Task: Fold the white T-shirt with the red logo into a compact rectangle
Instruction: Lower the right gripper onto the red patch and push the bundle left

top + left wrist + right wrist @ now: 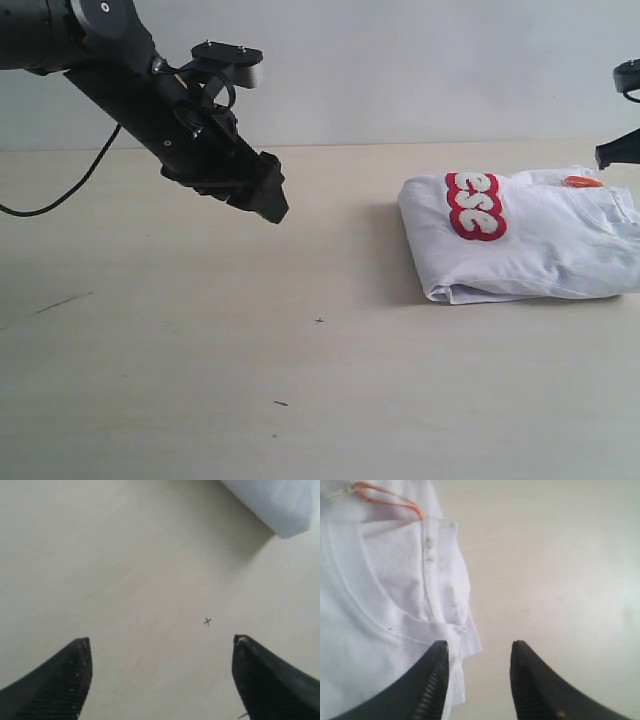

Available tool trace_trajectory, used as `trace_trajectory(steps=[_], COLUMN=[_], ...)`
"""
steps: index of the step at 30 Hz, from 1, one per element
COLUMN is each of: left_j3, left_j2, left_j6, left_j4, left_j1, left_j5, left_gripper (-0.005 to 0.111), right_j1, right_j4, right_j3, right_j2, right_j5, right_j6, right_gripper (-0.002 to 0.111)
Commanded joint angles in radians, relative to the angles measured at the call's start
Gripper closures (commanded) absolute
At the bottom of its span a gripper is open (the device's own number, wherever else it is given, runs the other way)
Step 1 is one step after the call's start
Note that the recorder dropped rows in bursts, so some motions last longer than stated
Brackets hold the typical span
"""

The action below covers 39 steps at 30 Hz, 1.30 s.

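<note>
- White T-shirt (550, 250) lies folded into a thick rectangle on the right side of the table (200, 380). Its long axis runs left to right in the exterior view, and the frame edge cuts off the right end.
- Red logo (475, 205) faces up at the left end, with only its last letters showing. Orange neck tag (583, 182) and collar (370, 615) sit toward the far right.
- Cloth is thin and soft with light creases. The left end is a rounded fold, and the near edge shows stacked layers.
- Table is pale, matte and flat, with a small pen cross (319, 321) left of the shirt.
- Left gripper (162, 645) hangs over bare table, well apart from the shirt. Its claw is spread wide with nothing between.
- Right gripper (480, 647) is at the collar end, claw partly spread, bare table in the gap. One finger (432, 680) overlaps the cloth corner; contact unclear.
- Wide open room lies left of the shirt and in front of it.
</note>
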<state>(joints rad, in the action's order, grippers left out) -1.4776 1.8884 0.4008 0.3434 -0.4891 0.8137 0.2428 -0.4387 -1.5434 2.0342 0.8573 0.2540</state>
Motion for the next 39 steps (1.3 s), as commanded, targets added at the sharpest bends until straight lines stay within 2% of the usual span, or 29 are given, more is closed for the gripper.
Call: trace_trajectory(steps=[1,3,5,7,8,10,11,17,24,33,39], left_j3=[0.004,0.004,0.004,0.004,0.004,0.009,0.018,0.053,0.119,0.123,0.125], left_j2=[-0.014,-0.014,-0.015,-0.018,-0.018,-0.025,-0.028,-0.062,-0.083,-0.137,-0.176], left_j6=[0.004,0.009,0.029,0.051,0.049,0.032,0.038,0.027,0.026,0.007,-0.016], left_j4=[-0.003,-0.008,-0.042,-0.083,-0.087,-0.089,-0.089,-0.089,-0.089,-0.089,-0.087], left_j1=[0.003,0.003,0.003,-0.001,-0.001,-0.001,-0.001,0.001,0.001,0.001,0.012], left_j5=[0.001,0.001,-0.003,0.004,0.006,0.006,0.006,-0.026,-0.069,-0.067,-0.045], left_gripper=[0.033,0.033,0.038,0.058,0.069,0.100,0.106,0.107,0.107,0.107,0.107], right_j1=[0.001,0.001,0.001,0.001,0.001,-0.006,-0.012,-0.085,-0.206,-0.417,-0.560], right_j4=[0.022,0.245,0.520,0.749,0.822,0.872,0.856,0.774,0.772,0.799,0.848], right_j3=[-0.012,-0.012,-0.012,-0.010,-0.008,-0.008,-0.008,-0.008,-0.008,-0.008,-0.008], right_j2=[-0.032,-0.034,-0.024,-0.005,0.008,0.029,0.039,0.128,0.243,0.257,0.264], right_j5=[-0.006,-0.043,-0.053,-0.037,-0.033,-0.037,-0.043,-0.106,-0.126,-0.130,-0.151], right_j6=[0.048,-0.114,-0.383,-0.589,-0.664,-0.681,-0.681,-0.635,-0.577,-0.561,-0.478], right_gripper=[0.068,0.073,0.086,0.106,0.108,0.108,0.108,0.108,0.108,0.108,0.108])
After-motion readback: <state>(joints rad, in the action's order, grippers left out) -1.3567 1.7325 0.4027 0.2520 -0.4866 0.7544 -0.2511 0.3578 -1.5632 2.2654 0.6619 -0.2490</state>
